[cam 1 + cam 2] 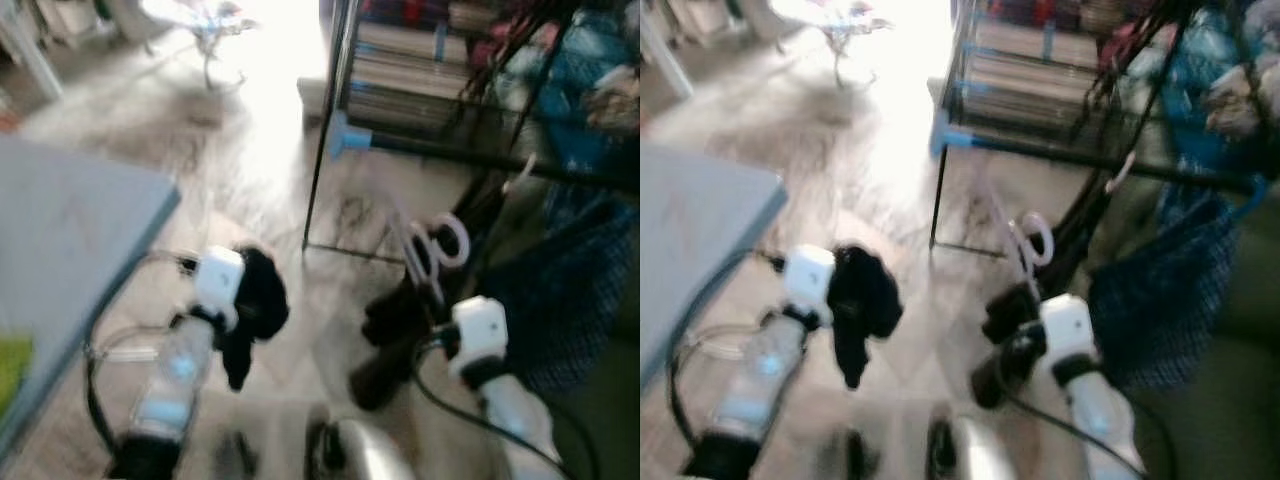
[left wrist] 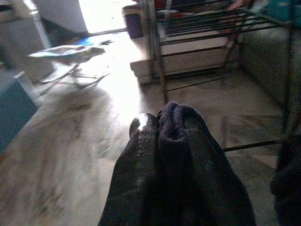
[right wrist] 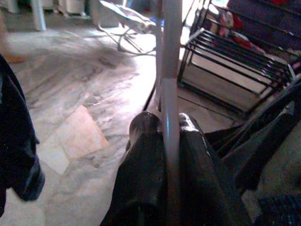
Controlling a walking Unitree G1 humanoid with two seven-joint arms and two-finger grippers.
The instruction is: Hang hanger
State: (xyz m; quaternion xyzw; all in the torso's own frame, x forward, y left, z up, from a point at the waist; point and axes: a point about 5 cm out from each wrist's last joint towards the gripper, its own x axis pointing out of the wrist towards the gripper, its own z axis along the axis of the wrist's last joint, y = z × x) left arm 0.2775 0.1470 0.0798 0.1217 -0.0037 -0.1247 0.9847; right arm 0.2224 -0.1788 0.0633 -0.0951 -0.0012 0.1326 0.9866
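Note:
A white plastic hanger [image 1: 440, 245] stands up out of my right gripper [image 1: 400, 320], which is shut on its bar. The right wrist view has the bar [image 3: 170, 70] pinched between the two black fingers [image 3: 141, 155]. Just beyond it runs the black rail [image 1: 480, 155] of a clothes rack, above and to the right of the hanger's hook. My left gripper [image 1: 250, 300] is shut on a dark cloth [image 1: 262, 290] that hangs low over the floor. In the left wrist view the cloth [image 2: 183, 141] drapes over one finger [image 2: 140, 141].
Clothes hang on the rack at right, among them a blue checked garment [image 1: 560, 300]. A light blue cap [image 1: 350, 138] ends the rail. A grey-blue tabletop [image 1: 70, 230] juts in at left. A folding seat [image 2: 70, 54] stands far back on the marble floor.

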